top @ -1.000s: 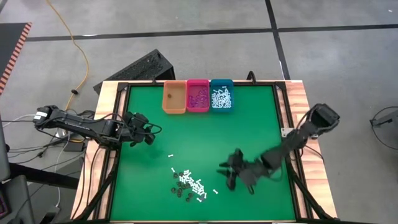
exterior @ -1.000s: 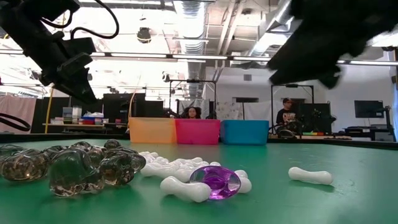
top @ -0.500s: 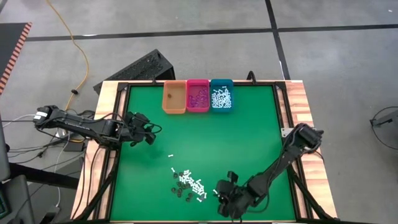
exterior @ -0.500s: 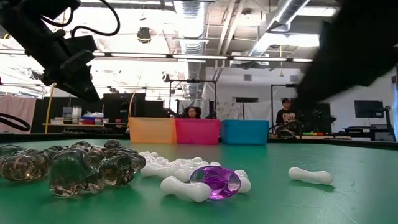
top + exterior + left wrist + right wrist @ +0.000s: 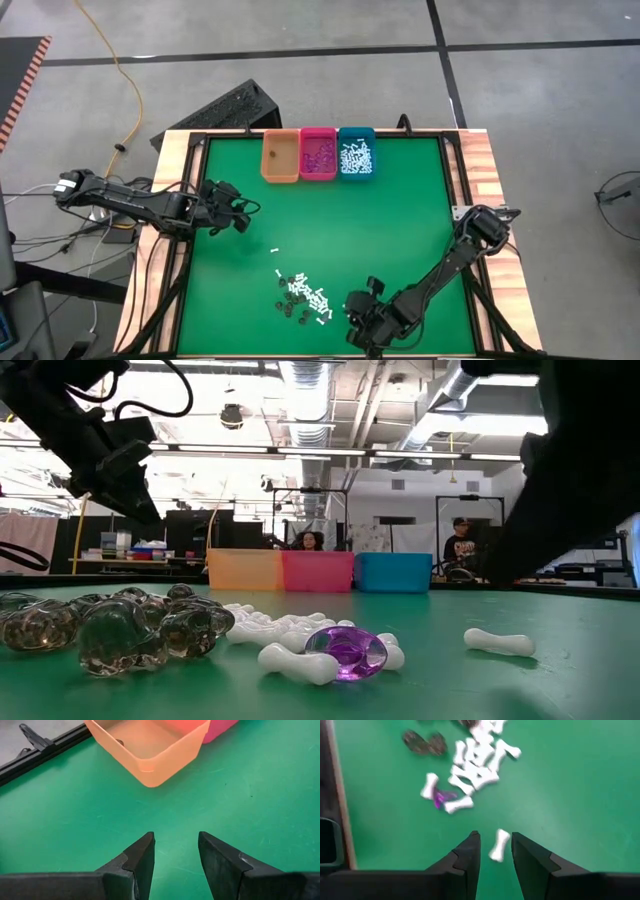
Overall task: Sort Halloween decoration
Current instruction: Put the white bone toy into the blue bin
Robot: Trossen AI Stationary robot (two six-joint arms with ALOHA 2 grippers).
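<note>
The Halloween decoration lies as a pile point(image 5: 303, 295) of white bones, dark bits and a purple piece near the table's front edge. In the right wrist view I see the white bones point(image 5: 477, 762), the purple piece point(image 5: 440, 798) and the dark bits point(image 5: 425, 742). My right gripper point(image 5: 353, 313) hangs just right of the pile, slanting down, open point(image 5: 495, 837). A lone white bone point(image 5: 499, 845) lies on the mat under the gap between its fingertips. My left gripper point(image 5: 240, 212) waits open point(image 5: 176, 842) at the table's left side, above bare mat.
Orange point(image 5: 280, 157), pink point(image 5: 318, 153) and teal point(image 5: 356, 153) bins stand side by side at the far edge; the pink and teal ones hold pieces. One stray white bone point(image 5: 275, 248) lies apart from the pile. A black frame rail point(image 5: 329, 795) borders the mat close to my right gripper.
My right gripper has swung toward the table's near edge and a little left, sinking and tipping further down, and now hangs beside the pile over the lone white bone. The pieces lie where they were.
</note>
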